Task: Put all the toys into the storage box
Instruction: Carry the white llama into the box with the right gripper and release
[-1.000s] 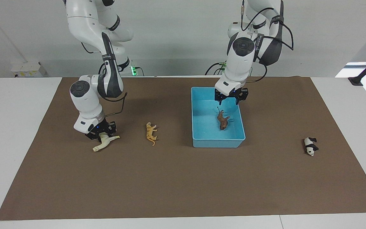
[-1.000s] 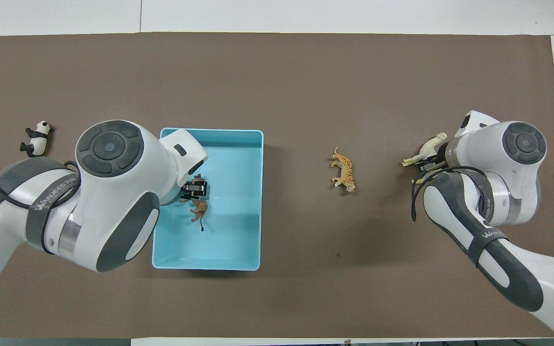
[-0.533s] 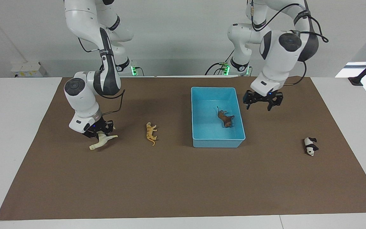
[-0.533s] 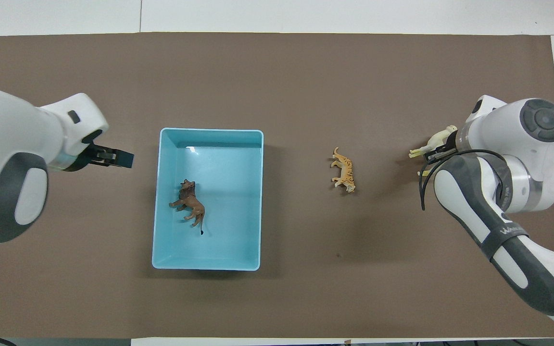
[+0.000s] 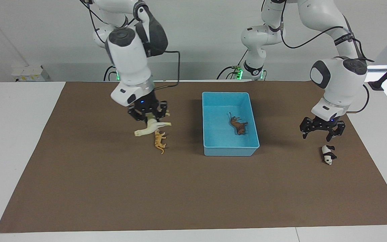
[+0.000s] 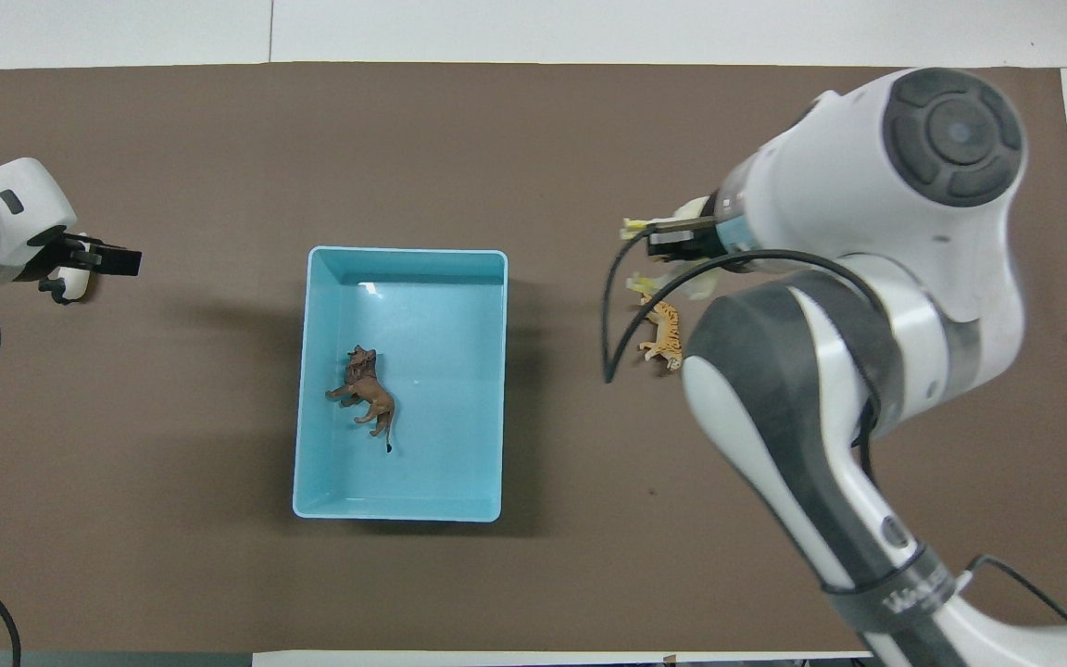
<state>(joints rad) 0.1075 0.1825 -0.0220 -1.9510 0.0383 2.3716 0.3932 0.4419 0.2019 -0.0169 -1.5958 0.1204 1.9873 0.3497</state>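
With the lion [image 5: 238, 126] already in the storage box [image 5: 228, 95] at frame centre, the right end effector [image 5: 148, 116] carries the clamped horse [image 5: 150, 128] above the tiger [image 5: 160, 140], needing travel boxward, while the left end effector [image 5: 322, 130], spread wide, hovers above the panda [image 5: 328, 154], needing descent.

You see the brown lion [image 5: 238, 126] lying in the blue storage box [image 5: 213, 148]; the cream horse [image 5: 150, 128] hangs over the tiger [image 5: 160, 140]; the panda [image 5: 328, 154] lies toward the left arm's end.

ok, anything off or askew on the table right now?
Nothing damaged or spilled. The lion lies on its side in the storage box; the panda and tiger lie tipped on the mat. The horse hangs crooked from the right gripper.
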